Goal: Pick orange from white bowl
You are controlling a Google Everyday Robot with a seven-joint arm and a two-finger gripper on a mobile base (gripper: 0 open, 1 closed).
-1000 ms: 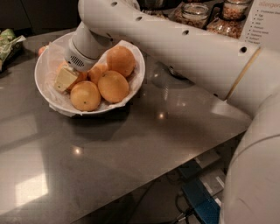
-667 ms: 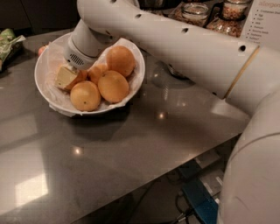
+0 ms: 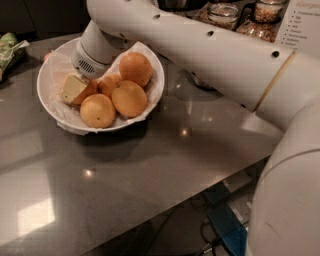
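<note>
Almost nothing has moved since a second ago: the hand [image 3: 74, 90] sits at the same spot in the left half of the white bowl [image 3: 42, 92], and the fruit around it lies as it did. The hand's pale, yellowish tip is down among the fruit, right against the orange [image 3: 91, 89]. Whether the hand is apart or clamped on that fruit cannot be told. Of this orange only a narrow wedge of smooth, deep-orange skin shows; the rest is hidden behind the hand and its neighbours. Touching it toward the bowl's middle is a small orange [image 3: 109, 84]. Beyond that lie three round, smooth-skinned ones: the front orange [image 3: 97, 110] by the bowl's near rim, the middle orange [image 3: 129, 98] at its centre, and the back orange [image 3: 136, 69] up against its right wall. Crinkled wrap [image 3: 75, 126] lines the bowl. The white arm [image 3: 200, 47] reaches in from the bowl's right. The bowl stands on a grey, glossy desk [image 3: 150, 170], with glass jars [image 3: 223, 13] behind it to the right and a green packet [image 3: 10, 47] off to its left.
</note>
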